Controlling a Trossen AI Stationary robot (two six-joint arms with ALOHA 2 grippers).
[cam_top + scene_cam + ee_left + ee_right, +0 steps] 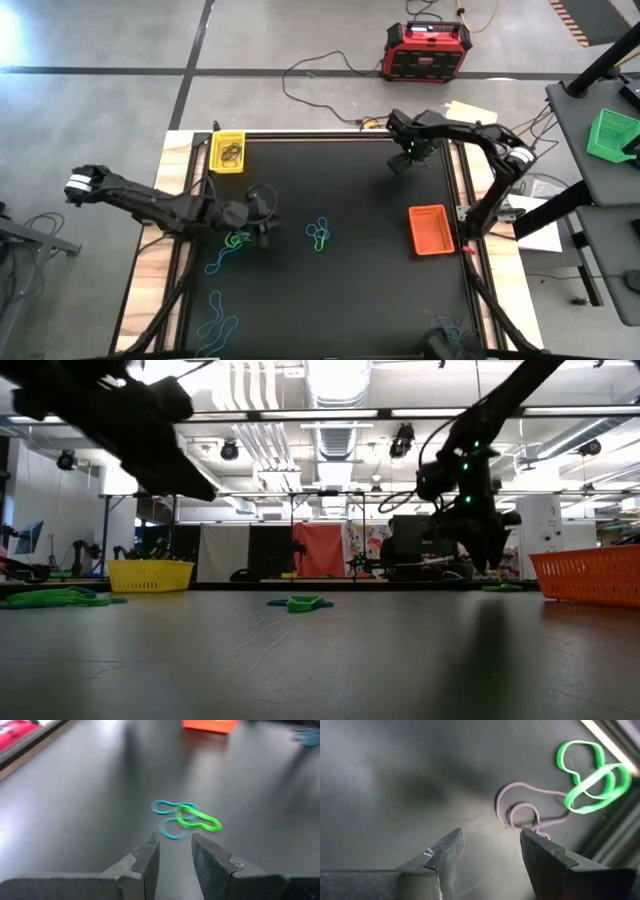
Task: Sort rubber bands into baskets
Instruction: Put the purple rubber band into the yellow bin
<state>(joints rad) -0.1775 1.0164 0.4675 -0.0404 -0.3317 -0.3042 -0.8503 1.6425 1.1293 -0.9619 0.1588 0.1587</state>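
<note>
Both arms look to be lining up picks. The right gripper [490, 852] hangs, fingers parted and empty, at the table's far edge over a pale purple band [522, 810] tangled beside a green band [590, 772]. The left gripper [175, 852], also released, faces a blue-and-green cluster [185, 819] mid-table. Next, I'd guess, each must drop and pinch one loop (the tangles may lift together). The yellow basket [228, 152] and orange basket [431, 229] wait apart; the green basket [612, 135] sits off-table.
</note>
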